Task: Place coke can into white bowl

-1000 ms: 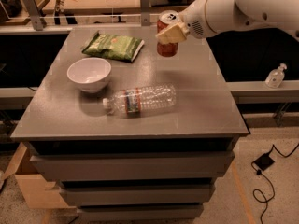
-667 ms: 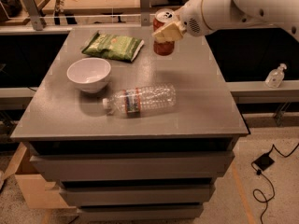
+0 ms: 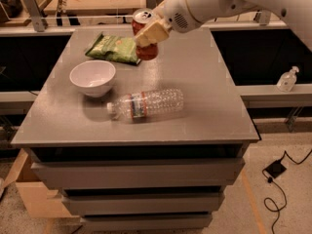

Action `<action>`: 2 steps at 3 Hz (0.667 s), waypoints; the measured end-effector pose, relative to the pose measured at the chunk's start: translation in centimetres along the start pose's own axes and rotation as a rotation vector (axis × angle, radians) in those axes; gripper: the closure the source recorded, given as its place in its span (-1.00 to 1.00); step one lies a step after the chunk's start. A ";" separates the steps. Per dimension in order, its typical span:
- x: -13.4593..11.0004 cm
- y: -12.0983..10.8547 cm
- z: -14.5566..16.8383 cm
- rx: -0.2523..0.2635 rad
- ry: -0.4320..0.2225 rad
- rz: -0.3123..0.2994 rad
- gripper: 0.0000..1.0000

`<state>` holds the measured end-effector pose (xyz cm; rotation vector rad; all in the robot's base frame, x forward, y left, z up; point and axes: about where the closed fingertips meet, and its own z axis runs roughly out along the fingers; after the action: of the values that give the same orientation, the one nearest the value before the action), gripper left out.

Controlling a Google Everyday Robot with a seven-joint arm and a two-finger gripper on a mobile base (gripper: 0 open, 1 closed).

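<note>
Grey worktop (image 3: 204, 91) fills mid-frame. Above its far centre, the gripper (image 3: 147, 36) pinches the tilted coke can (image 3: 146, 52) in the air. The white bowl (image 3: 92, 76) sits lower left, apart from the can, a water bottle (image 3: 146, 104) lying beside it and a green bag (image 3: 113, 49) behind.

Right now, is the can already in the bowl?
No, the gripper holds the coke can in the air, apart from the white bowl.

Grey drawer cabinet (image 3: 204, 91), speckled floor (image 3: 297, 204)
</note>
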<state>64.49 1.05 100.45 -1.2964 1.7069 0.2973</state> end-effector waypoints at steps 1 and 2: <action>-1.5 3.1 2.5 -0.126 0.049 -0.052 1.00; -1.5 3.1 2.6 -0.126 0.049 -0.052 1.00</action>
<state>63.21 4.98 99.30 -1.4482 1.7155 0.3500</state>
